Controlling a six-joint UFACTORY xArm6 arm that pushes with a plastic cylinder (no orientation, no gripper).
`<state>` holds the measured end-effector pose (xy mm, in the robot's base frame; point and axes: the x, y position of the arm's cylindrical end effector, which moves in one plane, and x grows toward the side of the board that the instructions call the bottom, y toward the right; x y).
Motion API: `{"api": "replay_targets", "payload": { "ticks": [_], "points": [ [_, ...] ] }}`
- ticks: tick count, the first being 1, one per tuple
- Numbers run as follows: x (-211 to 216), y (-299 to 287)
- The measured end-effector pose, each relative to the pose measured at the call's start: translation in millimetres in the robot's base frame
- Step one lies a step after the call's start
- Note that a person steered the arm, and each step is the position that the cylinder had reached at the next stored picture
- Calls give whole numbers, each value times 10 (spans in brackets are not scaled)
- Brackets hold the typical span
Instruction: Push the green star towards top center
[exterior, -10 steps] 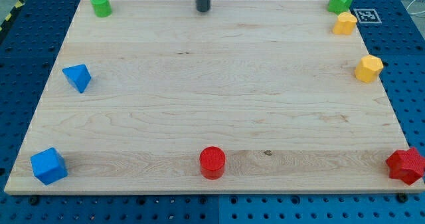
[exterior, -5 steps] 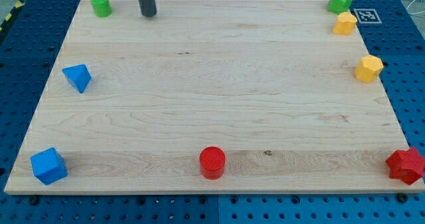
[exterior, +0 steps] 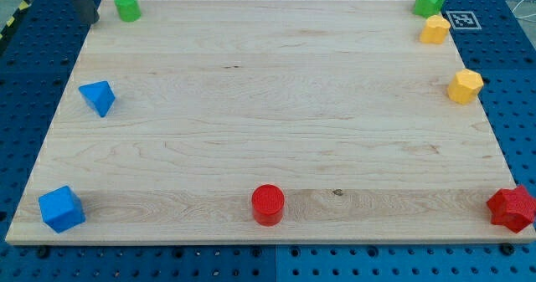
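green star point(exterior: 430, 1) sat at the view's top right corner of the wooden tabletop point(exterior: 276, 106), close to the top edge; just below it and almost touching lay a yellow block point(exterior: 435, 29) of rounded, uneven shape; further down the right edge, apart from that pair, rested a yellow hexagonal block point(exterior: 465, 87); at the view's bottom right corner a red star point(exterior: 512, 208) partly overhung the tabletop's edge; near the middle of the bottom edge stood a red cylinder point(exterior: 268, 204); at the bottom left corner sat a blue cube-like block point(exterior: 61, 208); higher along the left edge lay a blue triangular block point(exterior: 98, 97); at the top left corner stood a green cylinder point(exterior: 127, 6); the middle of the tabletop carried no blocks; the dark rod appeared at the view's top left, blurred, with my tip point(exterior: 88, 18) just off the tabletop's left corner, near the green cylinder on its left and well apart from the green star, which was on the opposite side of the tabletop; this arm carried no claw, only the rod, so there was nothing released or clenched to report; a black and white square marker point(exterior: 463, 19) lay on the blue perforated surface point(exterior: 519, 81) just beside the yellow block, beyond the tabletop's right edge.
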<state>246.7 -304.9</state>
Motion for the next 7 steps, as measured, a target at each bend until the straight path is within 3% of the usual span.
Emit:
{"api": "replay_targets", "payload": {
  "ticks": [2,4,7],
  "points": [
    [-517,83],
    [-171,496],
    [-166,1491]
  ]
}}
